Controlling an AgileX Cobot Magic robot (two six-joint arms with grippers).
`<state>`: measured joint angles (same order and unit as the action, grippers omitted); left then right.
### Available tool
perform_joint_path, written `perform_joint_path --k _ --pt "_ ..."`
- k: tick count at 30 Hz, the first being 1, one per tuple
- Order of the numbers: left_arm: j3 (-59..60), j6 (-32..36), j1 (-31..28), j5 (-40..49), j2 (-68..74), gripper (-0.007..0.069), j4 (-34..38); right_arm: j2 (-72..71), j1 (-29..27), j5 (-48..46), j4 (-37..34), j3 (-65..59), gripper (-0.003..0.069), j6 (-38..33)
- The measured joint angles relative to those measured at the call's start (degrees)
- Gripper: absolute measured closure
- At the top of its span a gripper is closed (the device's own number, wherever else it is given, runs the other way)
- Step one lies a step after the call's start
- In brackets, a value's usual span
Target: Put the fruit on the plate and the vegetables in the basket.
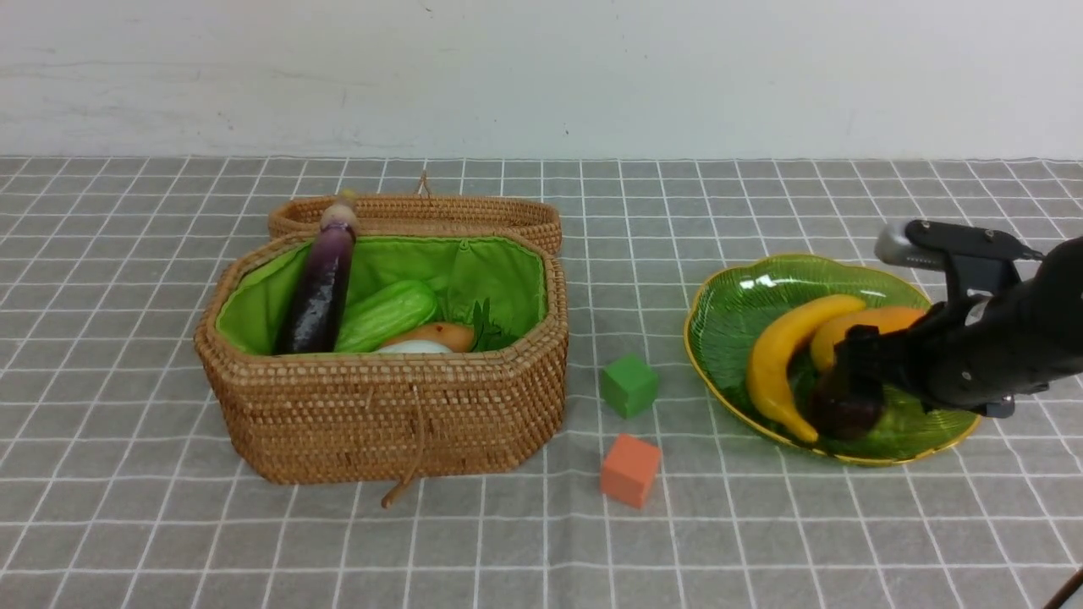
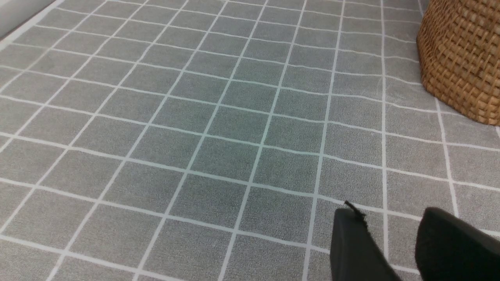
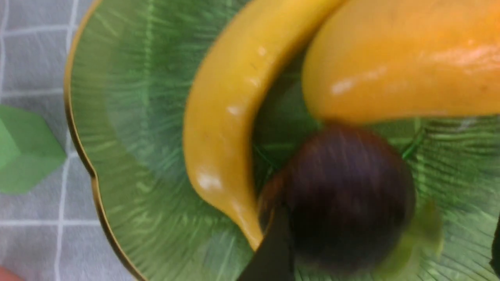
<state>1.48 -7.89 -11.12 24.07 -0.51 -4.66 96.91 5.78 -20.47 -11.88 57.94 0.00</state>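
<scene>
The green glass plate (image 1: 736,296) holds the yellow banana (image 1: 778,355), the orange mango (image 1: 871,326) and the dark purple mangosteen (image 1: 846,410). My right gripper (image 1: 850,393) is low over the plate and open. In the right wrist view the mangosteen (image 3: 343,195) lies between its fingers, against one of them and clear of the other, next to the banana (image 3: 226,117) and mango (image 3: 398,62). The woven basket (image 1: 381,406) holds the eggplant (image 1: 321,292), the gourd (image 1: 387,315), the potato (image 1: 440,336) and a white vegetable (image 1: 415,347). My left gripper (image 2: 388,214) hangs open and empty over the cloth.
A green cube (image 1: 629,385) and an orange cube (image 1: 630,469) sit on the checked grey cloth between basket and plate. The basket's lid (image 1: 415,216) lies open behind it. In the left wrist view the basket wall (image 2: 465,58) stands a little way off from the gripper.
</scene>
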Motion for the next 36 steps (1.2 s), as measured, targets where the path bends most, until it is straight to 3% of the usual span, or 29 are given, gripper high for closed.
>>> perform_joint_path --k 7,11,18,19,23,27,36 --pt "0.0 0.0 0.0 0.0 0.0 0.0386 0.0 -7.94 0.0 -3.99 -2.15 0.0 0.0065 0.0" --pt "0.0 0.0 0.0 0.0 0.0 0.0386 0.0 -15.0 0.0 -13.39 -4.53 0.0 0.014 0.0" --pt "0.0 0.0 5.26 0.0 0.0 0.0386 -0.04 -25.31 0.0 -31.57 -3.95 0.0 0.0346 0.0" --pt "0.0 0.0 7.01 0.0 0.0 0.0386 -0.04 -26.93 0.0 -35.93 -3.95 0.0 0.0409 0.0" --pt "0.0 0.0 7.94 0.0 0.0 0.0386 -0.04 -28.55 0.0 -41.66 -3.9 0.0 0.0496 0.0" --pt "0.0 0.0 7.99 0.0 0.0 0.0386 -0.04 -28.88 0.0 -45.4 -3.9 0.0 0.0549 0.0" --pt "0.0 0.0 7.99 0.0 0.0 0.0386 -0.04 -29.09 -0.05 -46.67 -3.83 0.0 0.056 0.0"
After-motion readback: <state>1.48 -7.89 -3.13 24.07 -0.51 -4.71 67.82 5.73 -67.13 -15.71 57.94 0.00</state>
